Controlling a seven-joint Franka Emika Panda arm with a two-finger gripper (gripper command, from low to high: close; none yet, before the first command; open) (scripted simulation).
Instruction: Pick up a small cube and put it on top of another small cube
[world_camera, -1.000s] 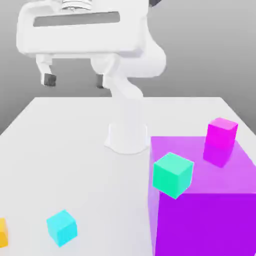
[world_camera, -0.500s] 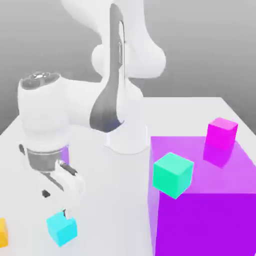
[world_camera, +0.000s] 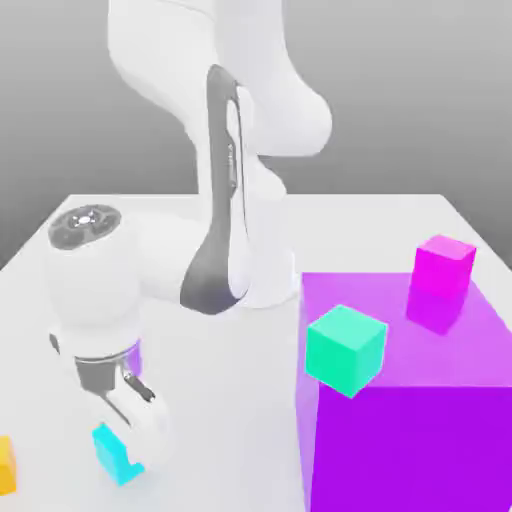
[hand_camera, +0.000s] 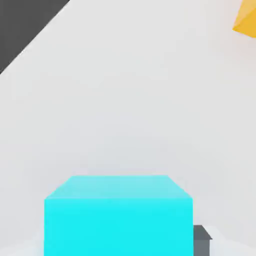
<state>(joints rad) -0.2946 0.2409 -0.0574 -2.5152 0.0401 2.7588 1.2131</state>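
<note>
Exterior view, arm (world_camera: 222, 200) bent low, hand (world_camera: 118, 400) pointing down; fingers (hand_camera: 201, 245) grasping cyan cube (world_camera: 112, 455)

We see a pale, smooth, flat table (world_camera: 360, 230), its straight far edge showing in the exterior view. On it we find the arm's white base (world_camera: 268, 278) near that edge, the cyan cube (world_camera: 114, 458) toward the front, an orange cube (world_camera: 6, 466) cut off at the exterior view's left, and a huge purple block (world_camera: 410, 445) at its right.
</note>
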